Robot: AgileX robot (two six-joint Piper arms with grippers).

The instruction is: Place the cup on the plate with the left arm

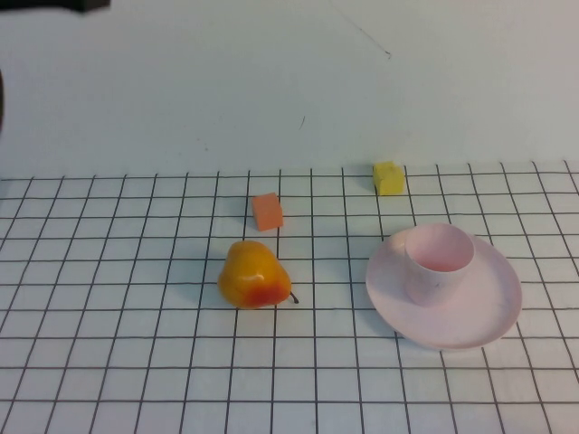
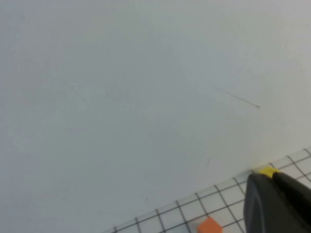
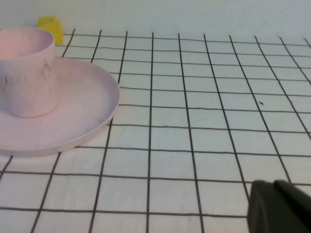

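Observation:
The pale pink cup (image 1: 439, 258) stands upright on the pale pink plate (image 1: 493, 312) at the right of the gridded mat. Both also show in the right wrist view, the cup (image 3: 26, 73) on the plate (image 3: 87, 109). My left gripper (image 2: 269, 177) shows only in the left wrist view, raised and far from the cup, its fingers together and empty. My right gripper (image 3: 272, 187) is low over the mat to the right of the plate, fingers together and empty. Neither gripper shows in the high view.
An orange-yellow pear (image 1: 253, 276) lies left of the plate. An orange cube (image 1: 267, 212) and a yellow cube (image 1: 389, 177) sit near the mat's far edge. A dark arm part (image 1: 86, 4) shows at the top left. A plain white wall stands behind.

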